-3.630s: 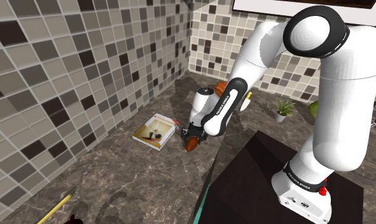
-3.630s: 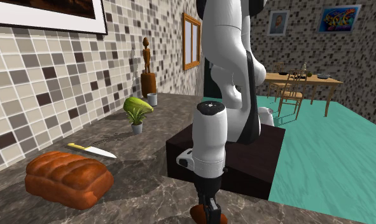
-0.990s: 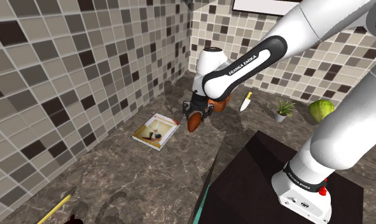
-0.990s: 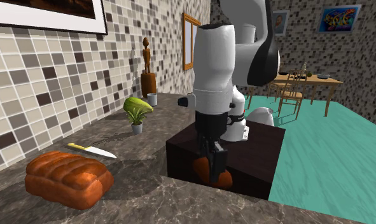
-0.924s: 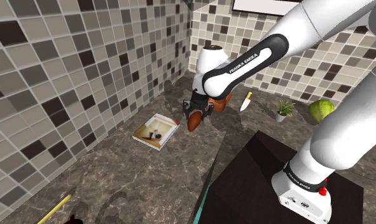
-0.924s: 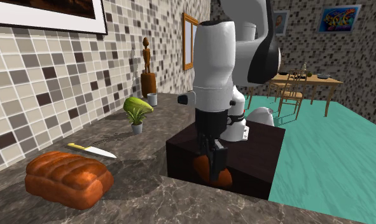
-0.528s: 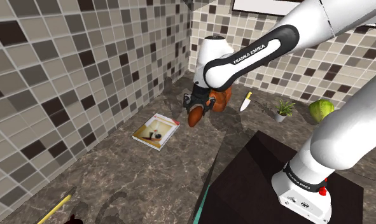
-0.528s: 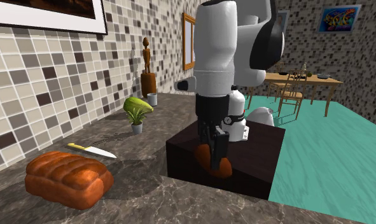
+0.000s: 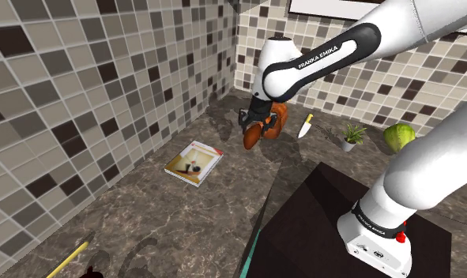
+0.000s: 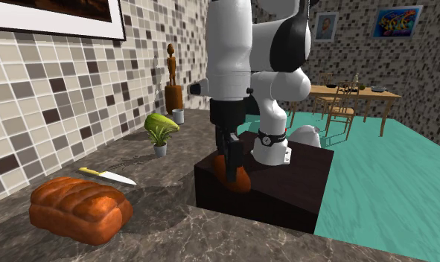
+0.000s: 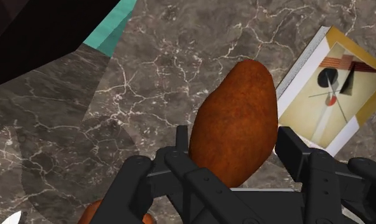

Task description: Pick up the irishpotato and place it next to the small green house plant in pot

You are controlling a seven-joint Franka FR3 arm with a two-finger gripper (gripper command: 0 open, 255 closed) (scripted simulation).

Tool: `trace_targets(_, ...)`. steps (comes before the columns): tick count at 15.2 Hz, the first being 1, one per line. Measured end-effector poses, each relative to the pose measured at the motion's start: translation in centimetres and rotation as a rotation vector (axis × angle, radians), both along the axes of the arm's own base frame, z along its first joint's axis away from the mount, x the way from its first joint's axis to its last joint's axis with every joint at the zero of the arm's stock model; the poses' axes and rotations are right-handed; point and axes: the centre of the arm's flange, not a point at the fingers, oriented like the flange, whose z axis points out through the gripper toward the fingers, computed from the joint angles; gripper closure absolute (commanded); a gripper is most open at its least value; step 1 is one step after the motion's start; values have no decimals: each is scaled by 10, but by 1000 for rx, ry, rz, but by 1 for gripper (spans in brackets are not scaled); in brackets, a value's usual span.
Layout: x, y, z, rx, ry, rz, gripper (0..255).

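A reddish-brown oval potato (image 9: 251,137) hangs above the dark marble counter (image 9: 184,213), and my gripper (image 9: 254,128) is shut on it. From the wrist, the potato (image 11: 234,121) is clasped between the two black fingers of the gripper (image 11: 234,145). In the second exterior view the gripper (image 10: 229,158) holds the potato (image 10: 237,178) in front of the stand. The small green plant in its pot (image 9: 351,135) stands near the back wall, well to the shoulder view's right of the potato; the same plant (image 10: 159,137) stands by the tiled wall.
A bread loaf (image 10: 80,208) and a knife (image 10: 106,176) lie between the potato and the plant. A green leafy vegetable (image 9: 398,136) sits beyond the plant. A book (image 9: 194,163) lies below the gripper's left. The dark stand (image 9: 334,229) borders the counter.
The arm has lifted the potato off the counter near the book and carried it up and toward the shoulder view's right, closer to the bread loaf and knife. The grip has stayed shut.
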Motion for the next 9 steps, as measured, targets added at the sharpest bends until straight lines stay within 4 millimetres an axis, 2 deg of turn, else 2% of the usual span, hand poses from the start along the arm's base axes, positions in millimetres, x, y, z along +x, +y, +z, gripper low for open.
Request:
trace_targets(4, -6, -52, 9, 0, 0, 1, 255)
trace_targets(6, -15, -82, 5, 1, 0, 0, 255)
trace_targets(9, -13, -117, 2, 0, 0, 0, 255)
